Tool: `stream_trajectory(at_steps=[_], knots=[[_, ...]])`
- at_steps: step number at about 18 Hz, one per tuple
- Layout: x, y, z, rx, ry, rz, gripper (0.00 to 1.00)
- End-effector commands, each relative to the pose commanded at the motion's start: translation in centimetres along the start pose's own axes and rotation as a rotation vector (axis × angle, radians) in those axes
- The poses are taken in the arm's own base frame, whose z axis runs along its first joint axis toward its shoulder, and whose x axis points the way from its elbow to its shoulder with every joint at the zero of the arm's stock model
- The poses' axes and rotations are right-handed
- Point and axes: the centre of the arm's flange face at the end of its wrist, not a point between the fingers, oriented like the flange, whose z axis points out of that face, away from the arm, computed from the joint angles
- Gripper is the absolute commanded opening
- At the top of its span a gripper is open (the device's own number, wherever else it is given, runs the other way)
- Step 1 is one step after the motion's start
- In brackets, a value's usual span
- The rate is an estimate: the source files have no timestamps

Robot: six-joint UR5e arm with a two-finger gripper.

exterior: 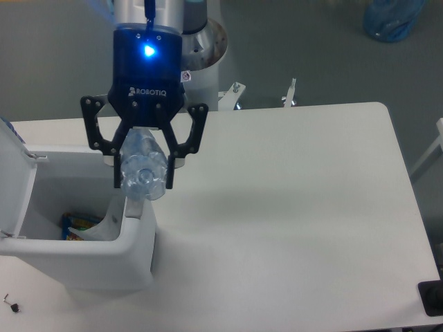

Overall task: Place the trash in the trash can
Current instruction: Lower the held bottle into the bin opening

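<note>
My gripper (142, 181) is shut on the crushed clear plastic bottle (143, 169), which I see end-on between the black fingers. It hangs in the air above the right rim of the trash can (135, 235), a white rectangular bin at the left with its lid (15, 173) flipped open. Inside the bin lies some colourful packaging (76, 225) with orange, blue and green print. The small white paper wrapper is not clearly in view.
The white table (291, 207) stretches to the right of the bin. The arm's base column (201, 48) stands behind the table's far edge. A blue bag (393, 17) lies on the floor at the top right.
</note>
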Motion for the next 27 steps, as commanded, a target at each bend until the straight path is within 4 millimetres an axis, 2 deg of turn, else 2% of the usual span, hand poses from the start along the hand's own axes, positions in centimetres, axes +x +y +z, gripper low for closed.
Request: stream_trajectory(at_steps=[6, 11, 23, 27], knots=[[1.3, 0.6, 1.6, -0.023, 0.02, 0.062, 0.61], [1.3, 0.6, 2.4, -0.03, 0.024, 0.048, 0.61], [1.3, 0.7, 3.0, -0.032, 0.021, -0.102, 0.61], [1.9, 1.3, 4.3, -0.053, 0.028, -0.098, 0.61]])
